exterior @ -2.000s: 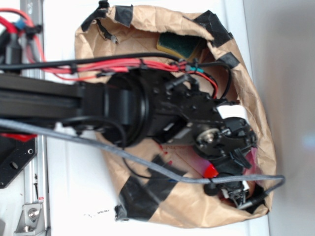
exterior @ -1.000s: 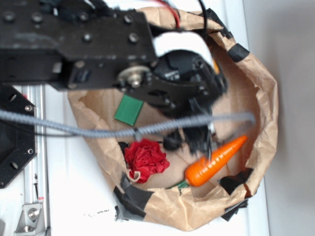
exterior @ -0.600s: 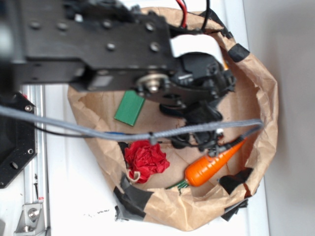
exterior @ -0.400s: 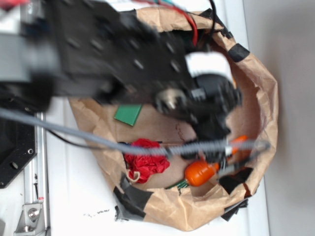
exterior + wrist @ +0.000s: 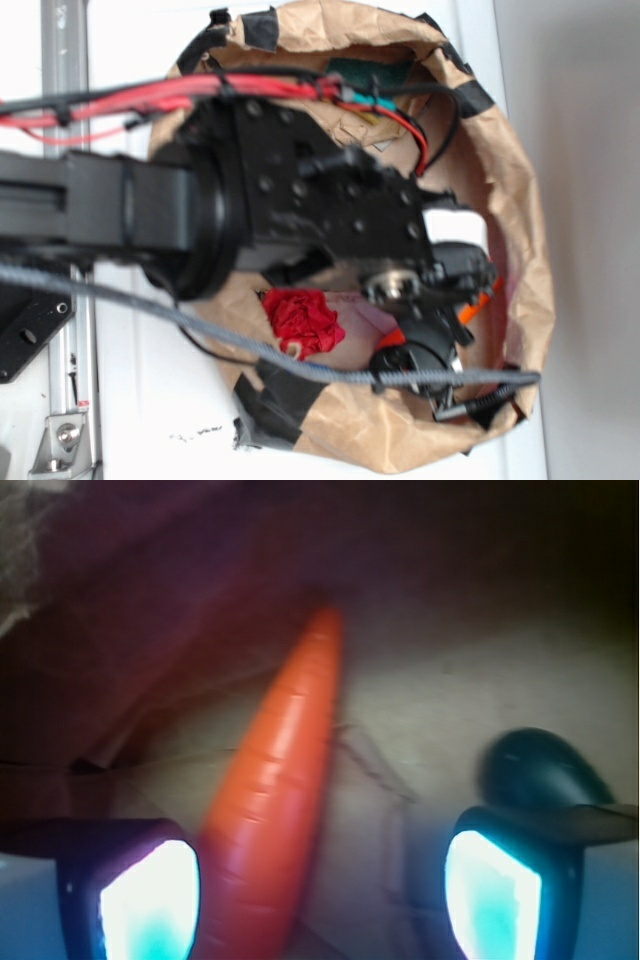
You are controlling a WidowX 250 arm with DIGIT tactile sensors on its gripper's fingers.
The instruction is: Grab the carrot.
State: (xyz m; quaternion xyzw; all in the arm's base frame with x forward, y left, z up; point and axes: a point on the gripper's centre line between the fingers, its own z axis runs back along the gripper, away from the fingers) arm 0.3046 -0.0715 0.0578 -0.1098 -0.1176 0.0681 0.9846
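The carrot [image 5: 285, 780] is glossy orange and tapered. In the wrist view it lies slantwise on the brown paper, its thick end low between my two fingers and close against the left finger [image 5: 150, 900]. My gripper [image 5: 320, 900] stands open around it, with a wide gap to the right finger. In the exterior view the gripper [image 5: 437, 322] is down inside the paper bag [image 5: 525, 250], and only an orange bit of the carrot [image 5: 480, 303] shows past the black wrist.
A red ruffled fabric ball [image 5: 303, 320] lies left of the gripper in the bag. A green pad [image 5: 370, 72] sits at the bag's far rim. A dark rounded object [image 5: 535, 770] lies by the right finger. The bag's crumpled walls stand close around.
The arm has shifted a little sideways and risen slightly over the carrot, which lay in plain view before and is now mostly hidden under the wrist.
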